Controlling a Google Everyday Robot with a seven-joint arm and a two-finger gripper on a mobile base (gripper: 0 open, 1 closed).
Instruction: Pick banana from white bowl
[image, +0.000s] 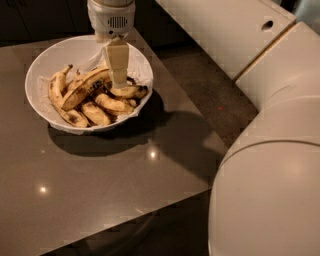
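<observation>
The white bowl sits at the far left of a glossy table, lined with crinkled white paper. Several brown-spotted bananas lie in it. The banana, the longest one with a dark patch at mid-length, lies on top of the pile, slanting up to the right. My gripper hangs straight down from its white wrist above the bowl's right half. Its tip is near the upper right end of the banana, still above the pile.
The grey-brown table has its right edge close beside the bowl and its front edge near the bottom. Dark speckled floor lies to the right. My large white arm fills the right side.
</observation>
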